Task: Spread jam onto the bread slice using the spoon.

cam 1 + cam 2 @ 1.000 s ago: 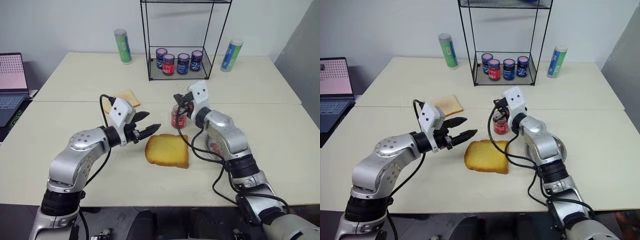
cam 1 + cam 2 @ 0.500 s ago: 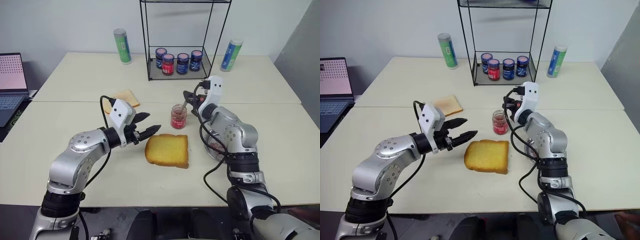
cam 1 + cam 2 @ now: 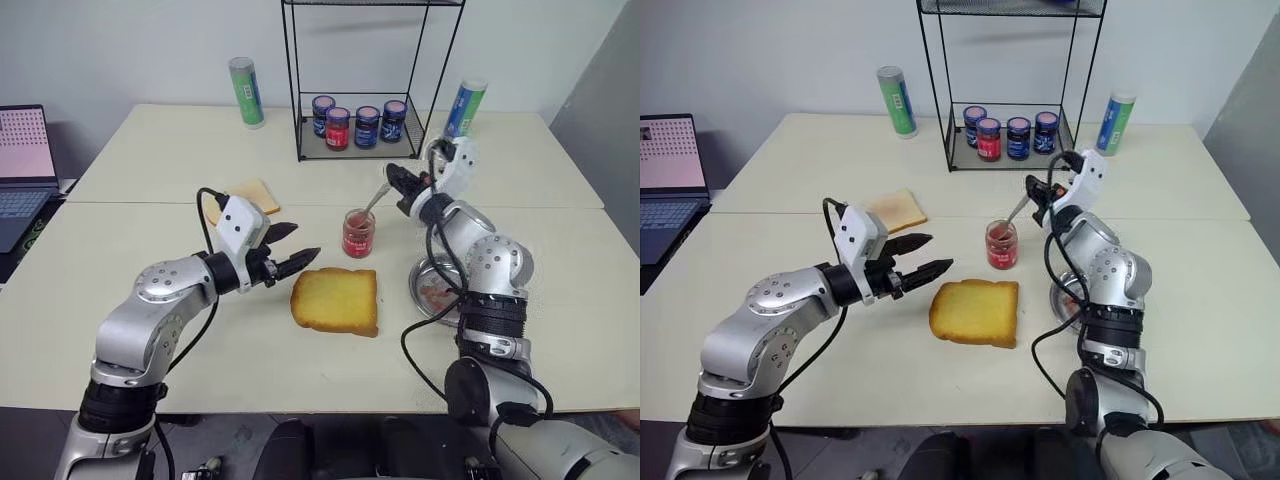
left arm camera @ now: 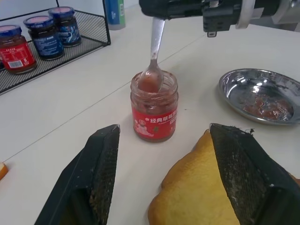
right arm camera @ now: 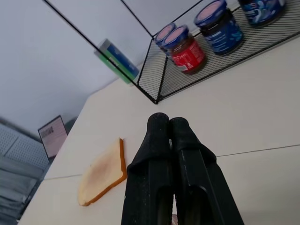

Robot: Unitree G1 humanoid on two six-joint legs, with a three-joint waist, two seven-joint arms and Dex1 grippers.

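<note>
The jam jar (image 3: 357, 233) stands open on the table just behind the bread slice (image 3: 337, 300), which lies flat, thick and golden with a brown crust. The silver spoon (image 4: 153, 70) leans in the jar's mouth, its bowl coated in red jam. My right gripper (image 3: 394, 177) is shut on the spoon's handle end, up and to the right of the jar. My left gripper (image 3: 302, 244) hovers open just left of the bread, pointing toward the jar with nothing between its fingers (image 4: 101, 173).
A round metal plate (image 3: 440, 290) smeared with jam lies right of the bread. A paler slice (image 3: 250, 194) lies behind my left arm. A wire rack (image 3: 360, 140) with several lidded jars stands at the back, flanked by two green tubes (image 3: 245, 92). A laptop (image 3: 25, 160) sits far left.
My right arm swung right and up from above the jar while its wrist rolled, tilting the spoon, whose bowl stays in the jar. The left arm kept still.
</note>
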